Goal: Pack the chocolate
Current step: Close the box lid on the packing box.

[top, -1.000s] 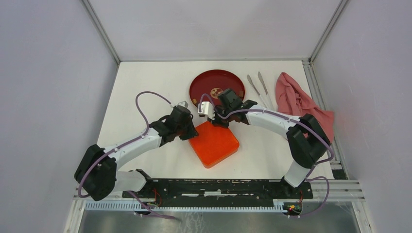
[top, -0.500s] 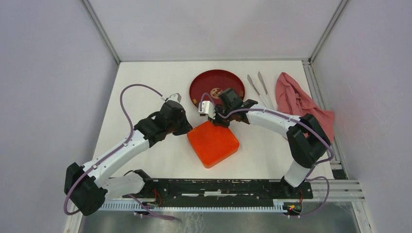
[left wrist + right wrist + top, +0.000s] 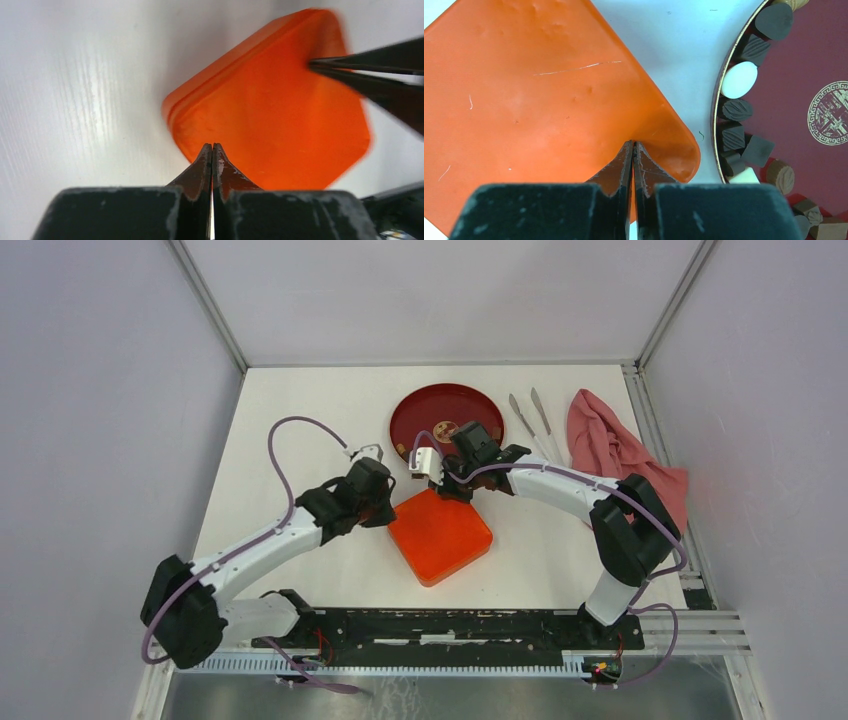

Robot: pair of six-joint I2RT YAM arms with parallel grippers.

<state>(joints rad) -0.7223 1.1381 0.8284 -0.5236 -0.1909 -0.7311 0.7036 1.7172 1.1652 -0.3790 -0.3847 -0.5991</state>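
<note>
- Over the last half second my left arm has swung back in. The left tool [image 3: 212, 150] now sits at the left corner of the orange box [image 3: 440, 535], clenched on nothing.
- The right tool [image 3: 633, 147] hasn't shifted. It is also clenched and empty, with its tips over the box corner nearest the red plate [image 3: 440, 405].
- The box has its lid on, so I can't see inside.
- The chocolate [image 3: 736, 109] is on the plate, with dark and cream pieces lining the rim beside the box.
- Metal tongs [image 3: 530, 418] and a pink cloth [image 3: 612, 445] lie right of the plate on the counter [image 3: 300, 410], apart from both tools.
</note>
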